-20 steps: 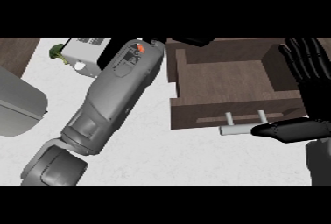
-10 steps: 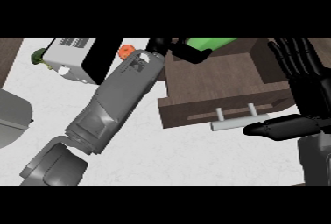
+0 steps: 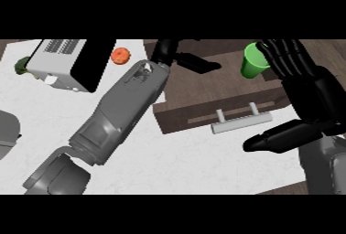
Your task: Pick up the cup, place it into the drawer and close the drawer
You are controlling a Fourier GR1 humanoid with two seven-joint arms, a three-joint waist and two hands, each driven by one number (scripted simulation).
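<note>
The green cup point(image 3: 252, 63) shows over the inside of the open dark-brown drawer point(image 3: 202, 93), toward its back right. It stands partly hidden behind the straight, upward-pointing fingers of my right hand point(image 3: 307, 87), whose thumb sticks out to the left below the drawer's front. That hand is open. My left hand point(image 3: 184, 58) is over the drawer's back left, fingers stretched toward the right, a gap between them and the cup. It holds nothing. The drawer's pale bar handle point(image 3: 240, 120) faces me.
A white and black appliance point(image 3: 67, 64) stands at the back left on the white counter point(image 3: 202, 160). An orange round thing point(image 3: 120, 55) lies beside it and a dark green one point(image 3: 22, 65) at its left. A grey object point(image 3: 7, 130) sits at the left edge.
The cup has gone from the top edge by my left hand down and right, to my right hand's fingers. My left hand is apart from it now.
</note>
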